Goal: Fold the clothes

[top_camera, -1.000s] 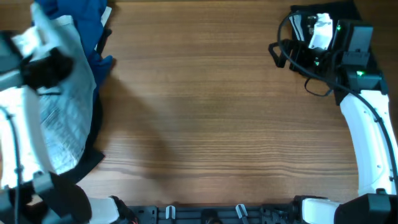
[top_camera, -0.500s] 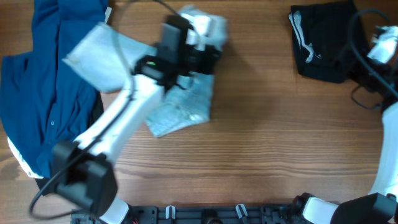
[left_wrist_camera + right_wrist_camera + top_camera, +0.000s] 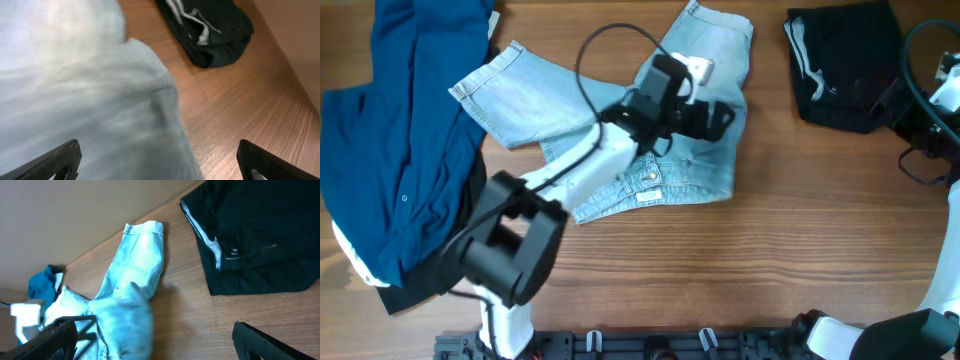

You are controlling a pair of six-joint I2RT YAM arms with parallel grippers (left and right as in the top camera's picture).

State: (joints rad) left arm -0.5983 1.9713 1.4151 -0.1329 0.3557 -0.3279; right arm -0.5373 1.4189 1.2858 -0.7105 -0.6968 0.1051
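In the last half second your left arm has swung further right across the table (image 3: 780, 270), and the denim shorts (image 3: 520, 95), which were bunched under it, have opened into a wider spread at top centre. Your right arm has pulled back to the right edge. The left gripper (image 3: 160, 167) hangs just over the pale denim with its fingers (image 3: 57, 161) set wide apart and nothing pinched between them. The right gripper (image 3: 157, 342) is equally spread and empty, looking across at the black shorts (image 3: 840, 70) in the far right corner. The denim shorts lie rumpled, one leg angled toward the upper left, the other toward the upper right, and the waistband with its button nearest you. The dark-blue shirt (image 3: 390, 150) is heaped loosely along the left side, touching that left leg. You look to be early in the job: the shorts are out in open space, but I see no fold in them, and they want flattening first. The black shorts sit as a compact bundle, possibly done already. The shirt seems untouched.
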